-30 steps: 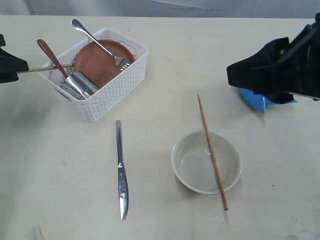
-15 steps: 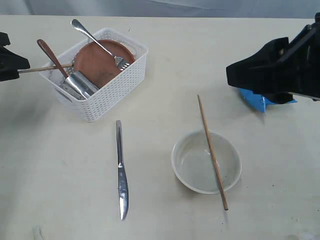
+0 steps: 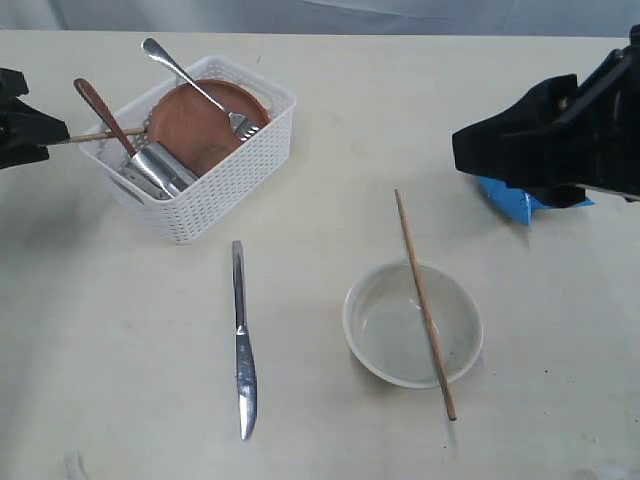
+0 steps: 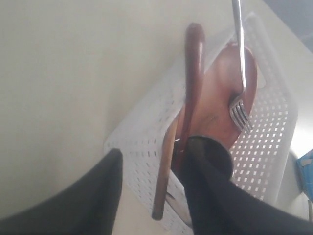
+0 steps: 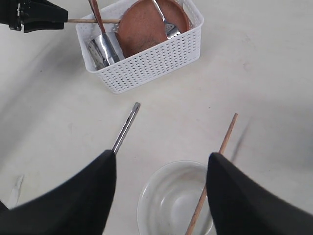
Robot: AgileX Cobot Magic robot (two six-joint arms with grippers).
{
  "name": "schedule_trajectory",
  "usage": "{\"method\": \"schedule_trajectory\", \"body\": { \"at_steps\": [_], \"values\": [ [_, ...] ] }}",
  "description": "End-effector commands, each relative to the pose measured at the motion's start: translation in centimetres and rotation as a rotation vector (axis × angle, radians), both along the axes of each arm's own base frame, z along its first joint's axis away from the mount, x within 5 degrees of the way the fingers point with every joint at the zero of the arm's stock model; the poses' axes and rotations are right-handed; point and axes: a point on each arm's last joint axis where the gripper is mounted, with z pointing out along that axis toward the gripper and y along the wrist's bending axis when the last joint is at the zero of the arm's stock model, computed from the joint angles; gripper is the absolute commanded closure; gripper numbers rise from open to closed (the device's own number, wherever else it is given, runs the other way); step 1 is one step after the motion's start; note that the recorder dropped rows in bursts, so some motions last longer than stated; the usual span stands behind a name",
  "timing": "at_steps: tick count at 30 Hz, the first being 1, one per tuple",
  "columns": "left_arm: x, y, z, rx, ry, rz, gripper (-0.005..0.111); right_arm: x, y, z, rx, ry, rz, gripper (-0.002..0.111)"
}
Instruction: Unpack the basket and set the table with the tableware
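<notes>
The white basket [image 3: 225, 195] stands at the back left of the table [image 3: 100, 330]. It holds the brown plate [image 3: 195, 125], a fork [image 3: 190, 79], a steel cup [image 3: 160, 170], a wooden spoon [image 3: 100, 110] and a chopstick [image 3: 95, 136] poking out over its left rim. My left gripper [image 3: 50, 135] is open, with that chopstick's end [image 4: 164, 176] between its fingers; one finger stands clear of it. A knife [image 3: 243, 345] lies on the table. The off-white bowl [image 3: 380, 325] has the other chopstick [image 3: 423, 300] laid across it. My right gripper [image 5: 161, 159] hangs open and empty high over the bowl.
A blue snack packet [image 3: 510, 200] lies at the right, partly under the right arm [image 3: 560, 130]. Bare tabletop stretches along the front left and between the basket and the right arm.
My left gripper has crept a little to the right along the chopstick, toward the basket. The right arm and everything on the table stay as they were.
</notes>
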Motion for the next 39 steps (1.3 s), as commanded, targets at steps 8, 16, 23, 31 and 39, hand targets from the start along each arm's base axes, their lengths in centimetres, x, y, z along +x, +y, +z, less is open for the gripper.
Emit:
{"method": "schedule_trajectory", "body": {
  "at_steps": [8,16,23,31,39],
  "values": [
    [0.24,-0.11,0.07,0.009,-0.009,-0.022,0.068,0.07,0.09,0.13,0.007,-0.009,0.004,0.055],
    [0.16,-0.06,-0.05,0.026,-0.004,-0.031,0.069,0.07,0.08,0.12,0.009,-0.006,0.001,0.055],
    [0.16,-0.08,-0.03,0.024,-0.004,-0.033,0.105,0.07,0.08,0.12,0.009,-0.006,0.001,0.055],
    [0.20,-0.10,0.04,0.013,0.000,-0.025,0.106,0.07,0.08,0.12,0.009,-0.006,0.001,0.055],
    [0.63,0.00,0.81,0.016,0.023,-0.053,0.107,0.07,0.08,0.12,0.007,-0.009,0.004,0.055]
  ]
}}
